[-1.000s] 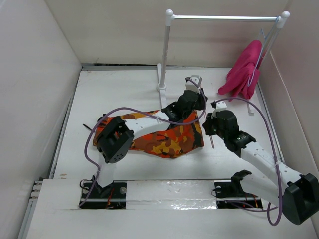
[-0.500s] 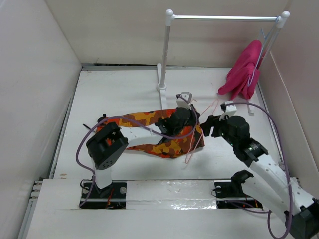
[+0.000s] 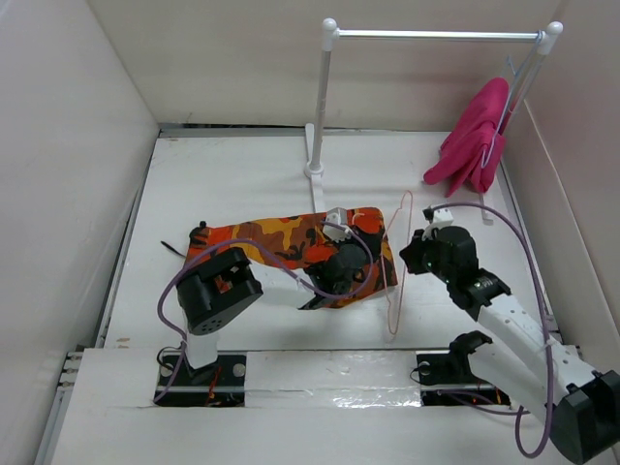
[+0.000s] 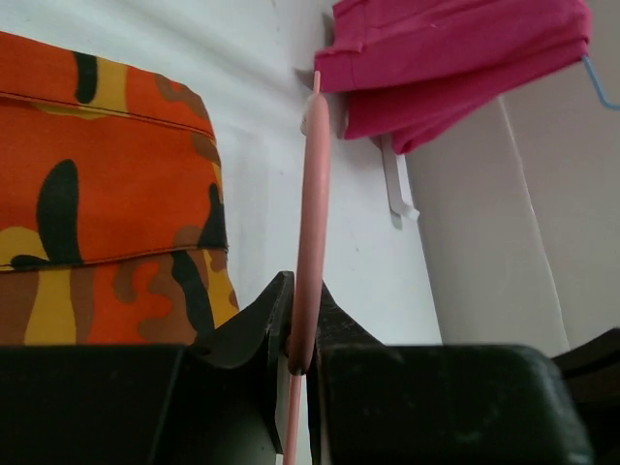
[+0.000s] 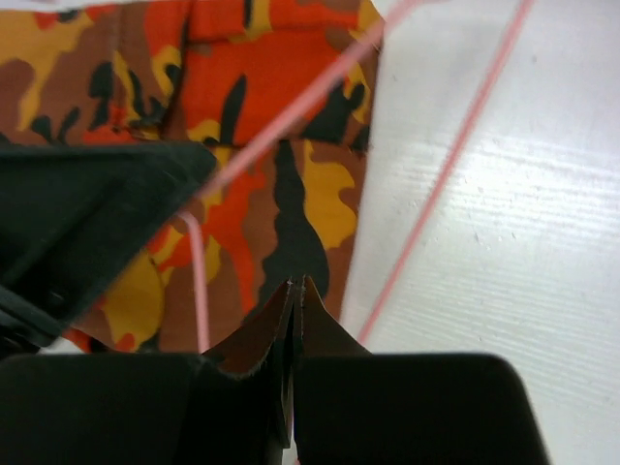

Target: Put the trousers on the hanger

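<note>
The camouflage trousers [image 3: 281, 242] lie spread flat on the table, also seen in the left wrist view [image 4: 97, 194] and the right wrist view [image 5: 252, 107]. My left gripper [image 3: 368, 266] hovers over their right end, shut on a wire of the salmon-pink hanger [image 4: 312, 194]. The hanger [image 3: 393, 291] stands tilted along the trousers' right edge, its thin wires crossing the right wrist view [image 5: 446, 165]. My right gripper [image 3: 407, 260] sits just right of the hanger. Its fingers [image 5: 294, 286] are shut with nothing between them, above the trousers' edge.
A white tube rail frame [image 3: 436, 35] stands at the back. A magenta garment [image 3: 475, 136] hangs from its right end on a pale wire hanger and shows in the left wrist view [image 4: 446, 58]. White walls enclose the table on three sides.
The left gripper has closed on the hanger and drawn it down toward the near edge. The right gripper has let the hanger go, backed off a little and shut empty.
</note>
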Available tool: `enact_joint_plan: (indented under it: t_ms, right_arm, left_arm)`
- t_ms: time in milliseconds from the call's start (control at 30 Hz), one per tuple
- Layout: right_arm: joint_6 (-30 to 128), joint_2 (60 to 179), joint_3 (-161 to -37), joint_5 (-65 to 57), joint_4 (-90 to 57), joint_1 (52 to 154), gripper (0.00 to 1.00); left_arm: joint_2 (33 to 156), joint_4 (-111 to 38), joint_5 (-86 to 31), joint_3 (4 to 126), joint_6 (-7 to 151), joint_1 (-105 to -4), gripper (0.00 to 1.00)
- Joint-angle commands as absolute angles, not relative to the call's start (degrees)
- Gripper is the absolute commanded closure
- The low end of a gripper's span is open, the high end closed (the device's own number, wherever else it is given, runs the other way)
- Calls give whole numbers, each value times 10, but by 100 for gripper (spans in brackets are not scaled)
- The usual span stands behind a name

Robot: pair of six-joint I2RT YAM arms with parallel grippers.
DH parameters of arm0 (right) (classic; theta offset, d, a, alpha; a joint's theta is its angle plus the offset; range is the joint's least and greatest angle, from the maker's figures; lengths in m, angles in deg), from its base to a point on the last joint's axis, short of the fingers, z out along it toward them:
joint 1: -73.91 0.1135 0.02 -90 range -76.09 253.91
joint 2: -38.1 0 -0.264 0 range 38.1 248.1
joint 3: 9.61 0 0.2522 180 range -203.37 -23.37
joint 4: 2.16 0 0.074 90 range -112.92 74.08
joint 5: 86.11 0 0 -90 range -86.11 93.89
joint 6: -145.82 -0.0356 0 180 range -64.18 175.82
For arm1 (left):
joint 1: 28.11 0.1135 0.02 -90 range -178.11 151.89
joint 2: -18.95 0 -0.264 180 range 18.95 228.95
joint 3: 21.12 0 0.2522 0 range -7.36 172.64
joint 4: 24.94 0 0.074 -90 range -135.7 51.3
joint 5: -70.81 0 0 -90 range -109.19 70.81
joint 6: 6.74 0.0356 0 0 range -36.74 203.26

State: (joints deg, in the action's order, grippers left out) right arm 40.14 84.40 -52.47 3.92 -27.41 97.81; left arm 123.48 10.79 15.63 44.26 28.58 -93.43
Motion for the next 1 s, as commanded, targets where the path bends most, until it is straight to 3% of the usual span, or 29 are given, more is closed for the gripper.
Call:
enact_joint_plan:
  t_ms: [0,100,133,233,433,600,700,800,867,967]
  right_arm:
    - [393,855,-509,5,-208,949,100]
    - [391,881,-492,-23,-166,941,95]
    - [395,895,-488,-30,-144,929,78]
    - [415,980,-504,-75,-112,916,63]
    - [404,1131,-545,-112,-38,899,48]
    - [394,1197,-547,-127,15,899,47]
    - [386,1221,-538,-146,45,894,57]
    - [382,1226,-526,-168,64,882,87]
    - [381,1212,-518,-175,66,868,100]
    - [380,1154,-501,-175,42,838,100]
  left_arm:
    - [1263,140,226,475,232,-925,100]
    - [1283,139,211,480,216,-910,100]
    - [1285,141,207,479,213,-910,100]
    - [1293,139,198,475,207,-904,100]
    - [1297,132,195,477,213,-893,100]
    - [1307,132,185,490,241,-881,100]
    - [1307,130,182,486,248,-875,100]
    - [1308,135,178,481,252,-869,100]
    - [1307,134,175,478,255,-864,100]
    - [1294,144,183,461,270,-864,100]
